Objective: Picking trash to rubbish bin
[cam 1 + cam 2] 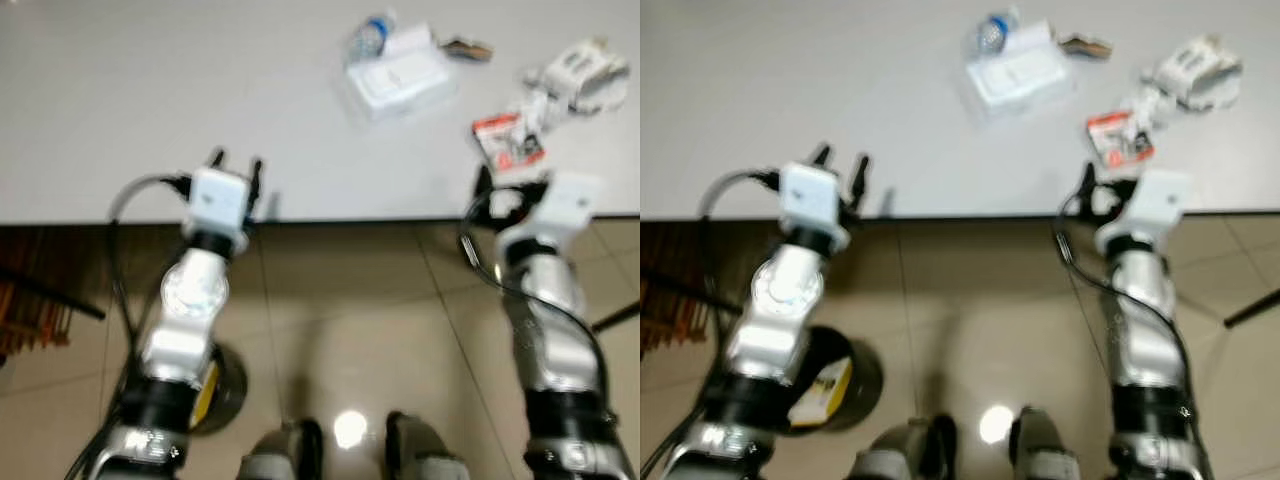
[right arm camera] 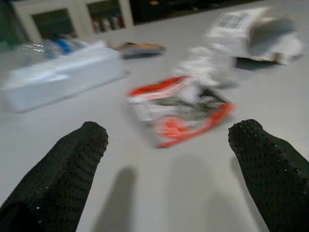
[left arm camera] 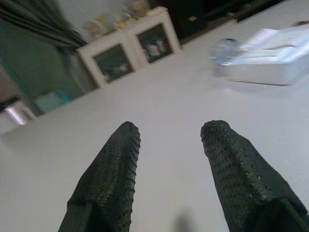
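Trash lies on the white table: a red and white wrapper, crumpled white paper, a clear plastic box with a plastic bottle beside it, and a small brown scrap. My right gripper stands open at the table's near edge, just short of the red wrapper, nothing between its fingers. My left gripper is open over the near edge, well left of the trash, and holds nothing. The box and the bottle lie far ahead of it.
A round dark bin with something yellow in it stands on the tiled floor under my left arm. A wooden piece is at the far left below the table. A white cabinet stands beyond the table.
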### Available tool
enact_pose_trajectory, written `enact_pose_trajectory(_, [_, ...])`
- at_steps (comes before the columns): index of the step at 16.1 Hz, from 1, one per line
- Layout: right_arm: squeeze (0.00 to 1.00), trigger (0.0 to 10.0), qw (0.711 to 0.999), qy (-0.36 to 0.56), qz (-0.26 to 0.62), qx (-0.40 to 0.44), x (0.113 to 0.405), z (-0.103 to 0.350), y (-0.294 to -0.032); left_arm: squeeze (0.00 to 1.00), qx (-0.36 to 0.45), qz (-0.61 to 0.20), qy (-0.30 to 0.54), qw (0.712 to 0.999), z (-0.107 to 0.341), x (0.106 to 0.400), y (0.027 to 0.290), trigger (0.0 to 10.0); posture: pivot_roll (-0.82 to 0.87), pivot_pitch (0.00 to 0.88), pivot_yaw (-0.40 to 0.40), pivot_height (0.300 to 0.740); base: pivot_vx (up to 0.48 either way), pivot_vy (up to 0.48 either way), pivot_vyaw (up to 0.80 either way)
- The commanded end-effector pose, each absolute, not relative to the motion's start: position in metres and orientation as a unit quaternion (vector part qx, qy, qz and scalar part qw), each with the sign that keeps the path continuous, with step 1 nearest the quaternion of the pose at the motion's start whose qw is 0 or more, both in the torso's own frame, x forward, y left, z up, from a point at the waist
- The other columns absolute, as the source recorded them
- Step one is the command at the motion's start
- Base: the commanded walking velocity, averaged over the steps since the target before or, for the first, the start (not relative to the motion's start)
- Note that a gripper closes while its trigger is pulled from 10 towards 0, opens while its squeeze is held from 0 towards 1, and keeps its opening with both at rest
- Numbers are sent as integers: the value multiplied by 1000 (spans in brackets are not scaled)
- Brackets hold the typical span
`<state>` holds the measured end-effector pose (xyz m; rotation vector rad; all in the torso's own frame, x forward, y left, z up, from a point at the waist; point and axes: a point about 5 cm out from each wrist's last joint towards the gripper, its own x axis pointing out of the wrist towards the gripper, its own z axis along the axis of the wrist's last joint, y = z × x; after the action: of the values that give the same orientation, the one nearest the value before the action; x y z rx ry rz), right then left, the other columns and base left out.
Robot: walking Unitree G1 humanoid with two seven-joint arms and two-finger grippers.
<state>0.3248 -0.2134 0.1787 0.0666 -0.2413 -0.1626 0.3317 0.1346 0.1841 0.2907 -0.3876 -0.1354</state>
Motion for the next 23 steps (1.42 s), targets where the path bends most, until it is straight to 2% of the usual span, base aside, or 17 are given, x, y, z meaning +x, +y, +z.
enact_pose_trajectory(1, [0, 10000, 989, -123, -72, 34, 324, 180, -207, 0, 149, -61, -191, 968, 185, 330, 143, 10000, 30, 266, 116, 740, 337, 0, 0])
enact_pose_trajectory(17, [0, 10000, 989, -123, -71, 33, 323, 179, -205, 0, 149, -77, -188, 968, 182, 330, 139, 10000, 12, 228, 121, 740, 337, 0, 0])
enact_pose_trajectory(23, [0, 10000, 991, -116, -63, 25, 323, 178, -206, 0, 138, -134, -142, 971, 159, 327, 115, 10000, 10, 228, 98, 740, 0, 0, 0])
